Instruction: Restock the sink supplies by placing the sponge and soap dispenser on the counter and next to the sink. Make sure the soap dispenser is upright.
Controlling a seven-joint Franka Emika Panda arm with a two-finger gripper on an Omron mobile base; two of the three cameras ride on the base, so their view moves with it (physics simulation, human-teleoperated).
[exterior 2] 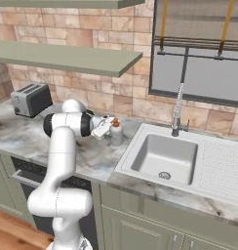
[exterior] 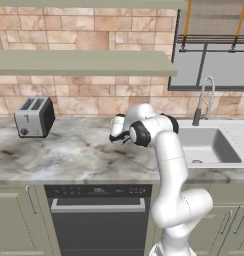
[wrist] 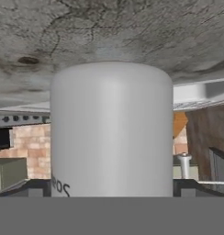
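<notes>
Marble, grey-white with dark veins, makes up the counter [exterior 2: 96,156] that runs across the middle of both base views. A white robot arm rises from the lower left of the right base view and bends toward the centre of the frame. Its gripper [exterior 2: 105,128] sits just left of centre there, pointing right, level with the soap dispenser [exterior 2: 116,133].

The soap dispenser is a small pale bottle with an orange pump top. It stands upright on the counter, just left of the sink [exterior 2: 165,157], which fills the centre and right of that frame. The gripper's tip reaches the bottle's left side; whether they touch cannot be told from this angle.

From the hand view, the bottle's pale rounded body [wrist: 111,131] fills the centre of the frame, very close to the camera and set between the two dark fingertips [wrist: 36,187] at the lower left and lower right corners. The fingers stand one on each side of the bottle, right at its edges, with no clear gap showing beside it on either side.

In the left base view the arm's elbow and wrist cover the bottle. A silver toaster [exterior: 35,117] stands at the left on the counter, well apart from the arm. A chrome faucet [exterior: 205,100] rises behind the sink at the right.
</notes>
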